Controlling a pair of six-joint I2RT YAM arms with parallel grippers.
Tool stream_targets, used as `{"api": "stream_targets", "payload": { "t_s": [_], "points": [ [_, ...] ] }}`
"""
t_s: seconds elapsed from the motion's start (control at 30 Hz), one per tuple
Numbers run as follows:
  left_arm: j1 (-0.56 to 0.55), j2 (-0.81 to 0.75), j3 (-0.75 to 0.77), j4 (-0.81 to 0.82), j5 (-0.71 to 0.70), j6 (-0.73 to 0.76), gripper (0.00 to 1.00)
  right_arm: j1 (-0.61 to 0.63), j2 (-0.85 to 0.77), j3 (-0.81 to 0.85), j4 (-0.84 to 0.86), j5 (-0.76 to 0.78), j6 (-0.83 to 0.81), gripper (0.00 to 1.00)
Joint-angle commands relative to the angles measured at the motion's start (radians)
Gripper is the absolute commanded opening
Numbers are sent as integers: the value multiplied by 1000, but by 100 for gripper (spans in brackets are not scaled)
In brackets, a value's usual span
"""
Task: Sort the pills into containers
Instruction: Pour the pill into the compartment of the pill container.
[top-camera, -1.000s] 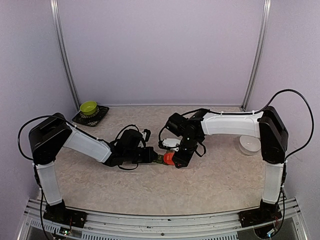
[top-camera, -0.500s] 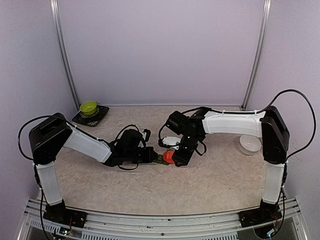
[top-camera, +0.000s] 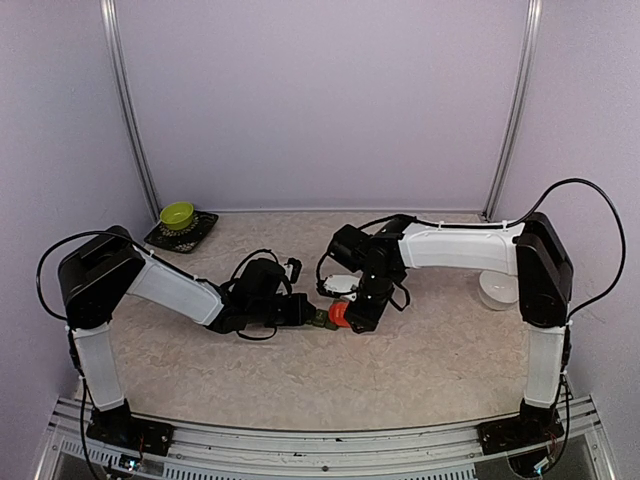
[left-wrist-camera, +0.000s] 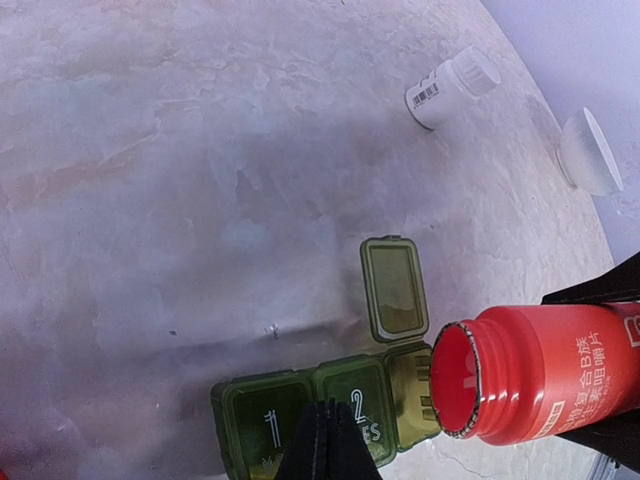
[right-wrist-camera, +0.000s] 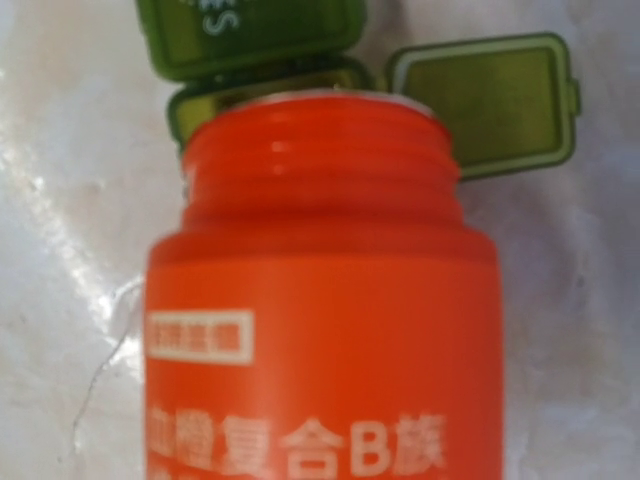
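My left gripper (left-wrist-camera: 327, 445) pinches the near edge of the containers (left-wrist-camera: 255, 425) to steady them mid-table, while my right gripper (top-camera: 360, 311) clamps the red bottle (left-wrist-camera: 540, 370), tipped from three o'clock over the open end compartment.

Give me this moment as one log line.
right gripper: shut on red bottle | bottle: tipped, mouth at open end compartment | left gripper: shut, tips at lid 2 of containers

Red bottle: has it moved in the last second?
No: the red bottle keeps its spot just below the white bottle in the top view.
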Motion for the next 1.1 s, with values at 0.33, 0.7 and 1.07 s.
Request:
{"api": "stream_targets", "payload": {
  "t_s": [0.33,0.7,1.07],
  "points": [
    [2,20,-19,-19,2,-7,2,87,89,84,-101,179,-10,0],
    [2,18,-19,-18,6,-9,2,99,75,96,-86,233,-20,0],
    [3,11,-19,-25,0,-5,2,99,51,90,-64,214,-22,0]
  ]
}}
